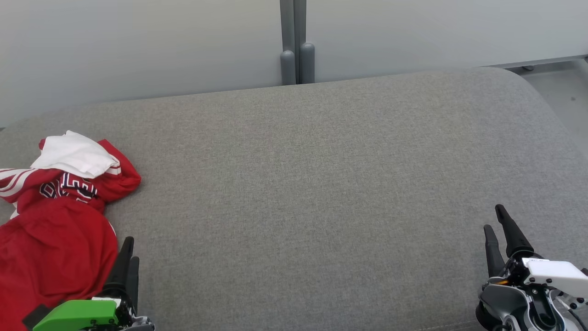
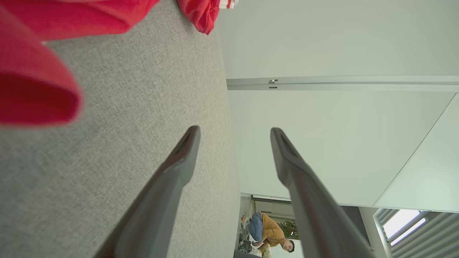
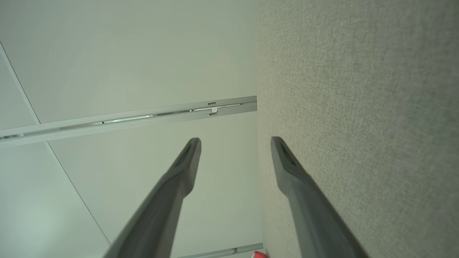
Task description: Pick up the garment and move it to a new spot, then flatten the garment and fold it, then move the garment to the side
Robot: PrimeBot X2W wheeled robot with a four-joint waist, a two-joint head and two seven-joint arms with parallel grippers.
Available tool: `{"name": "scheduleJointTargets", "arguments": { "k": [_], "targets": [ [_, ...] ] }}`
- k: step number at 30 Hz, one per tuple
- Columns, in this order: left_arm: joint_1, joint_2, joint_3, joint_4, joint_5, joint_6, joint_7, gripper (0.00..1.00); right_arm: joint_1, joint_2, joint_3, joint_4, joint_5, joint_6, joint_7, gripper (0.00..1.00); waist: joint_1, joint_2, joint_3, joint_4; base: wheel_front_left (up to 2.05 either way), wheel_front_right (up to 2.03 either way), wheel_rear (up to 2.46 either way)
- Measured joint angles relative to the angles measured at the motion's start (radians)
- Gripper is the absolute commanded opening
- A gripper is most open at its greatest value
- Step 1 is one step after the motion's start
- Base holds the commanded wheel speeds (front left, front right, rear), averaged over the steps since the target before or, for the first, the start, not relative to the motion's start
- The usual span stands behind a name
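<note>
A big grey cushion (image 1: 321, 184) takes up most of the head view. The red garment (image 1: 55, 230) lies in a crumpled heap on its far left side. It has white stripes and a white part folded over the top. The left gripper (image 1: 131, 250) is just beside the heap, at its lower right edge. The head view does not show whether its fingers touch the cloth. In the left wrist view, red cloth (image 2: 36, 89) lies off to one side of the fingers, and none of it is between them.

The left gripper (image 2: 235, 129) has its two fingers spread apart with nothing between them. The right gripper (image 1: 493, 217) is at the lower right of the cushion, well apart from the garment. Its fingers (image 3: 235, 139) are spread too and hold nothing. One finger is over the grey cloth of the cushion.

The middle and right of the cushion are bare. A pale wall (image 1: 138, 41) with a grey post (image 1: 296, 46) stands behind the far edge. The cushion's right end is rounded, with floor (image 1: 560, 92) past it. A person (image 2: 269, 233) crouches far off in the left wrist view.
</note>
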Motion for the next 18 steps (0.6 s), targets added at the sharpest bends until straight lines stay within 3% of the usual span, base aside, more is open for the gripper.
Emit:
{"name": "scheduleJointTargets", "arguments": {
  "k": [12,18],
  "targets": [
    [0.0,0.0,-0.033,-0.014,0.033,0.0,-0.044,1.0,0.0,-0.001,0.035,-0.006,-0.059,0.0,-0.043,1.0,0.0,0.0,-0.002,0.002,0.0,0.0,0.0],
    [-0.001,0.002,-0.056,-0.03,0.113,0.006,-0.069,1.0,-0.005,-0.002,0.036,-0.029,-0.157,-0.009,-0.063,1.0,0.0,0.0,-0.005,0.002,0.0,0.0,0.0]
  ]
}}
